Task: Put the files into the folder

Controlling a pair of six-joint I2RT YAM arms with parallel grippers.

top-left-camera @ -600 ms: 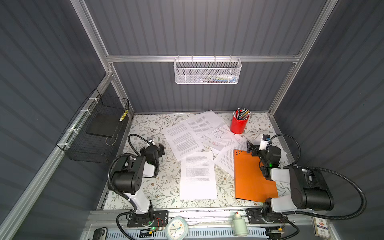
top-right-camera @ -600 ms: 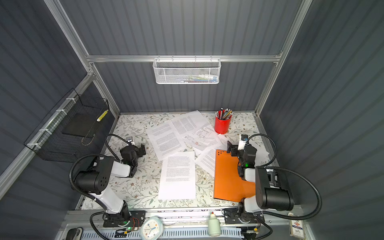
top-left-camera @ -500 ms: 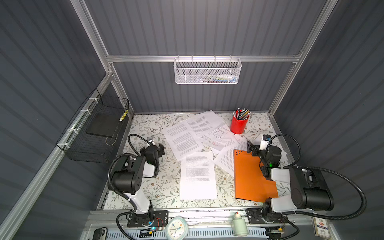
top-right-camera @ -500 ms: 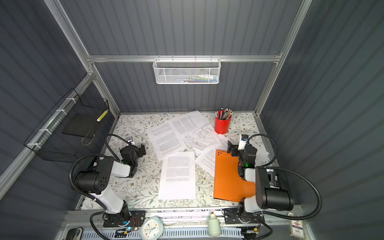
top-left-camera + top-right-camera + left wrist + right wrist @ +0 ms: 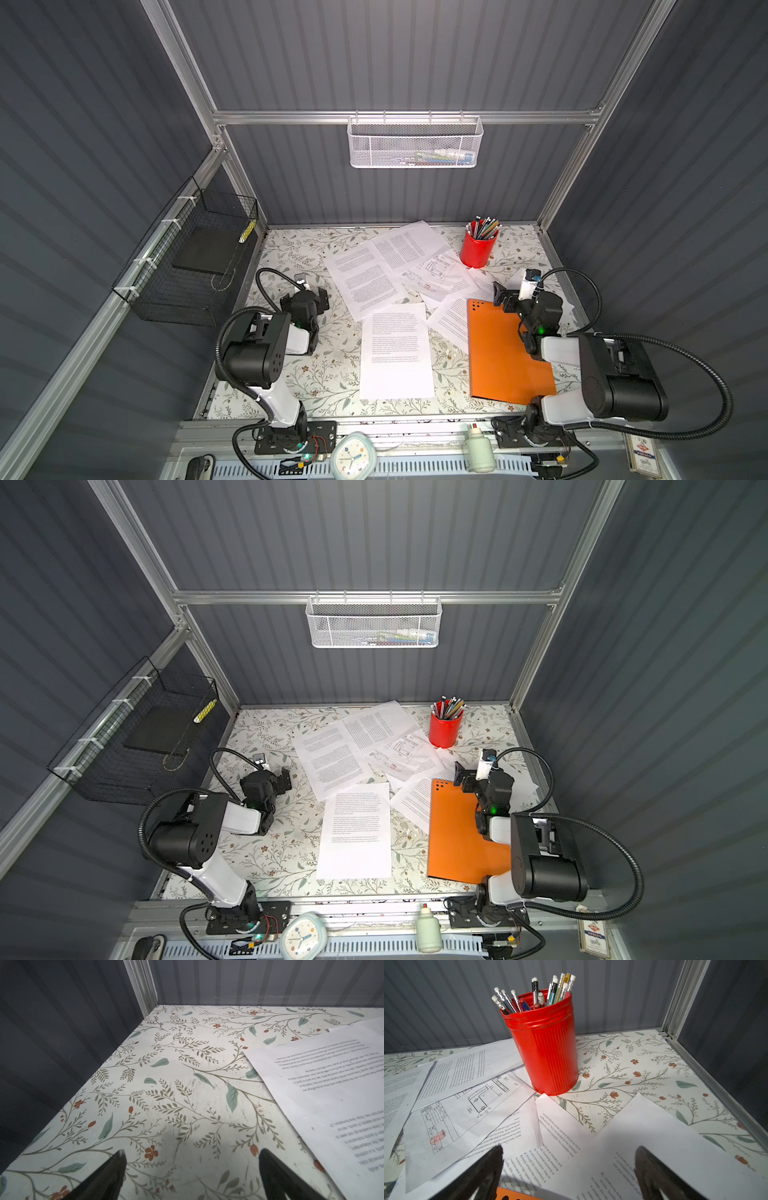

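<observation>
Orange folder point(image 5: 498, 353): closed, flat, dotted corner.
Files point(image 5: 395, 353): white, printed, scattered.
Left gripper point(image 5: 192, 1153): spread, empty.
Right gripper point(image 5: 569, 1149): spread, empty.

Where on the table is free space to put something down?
Free: the back left corner of the table, left of the files; also the front patch between the left arm and the nearest sheet. Crowded: overlapping files from the red pencil cup to the orange folder.

printed sheet point(image 5: 560, 1126) reading "economic benefits", "market economy", diagram sheet point(image 5: 467, 1109) labels too small
</observation>
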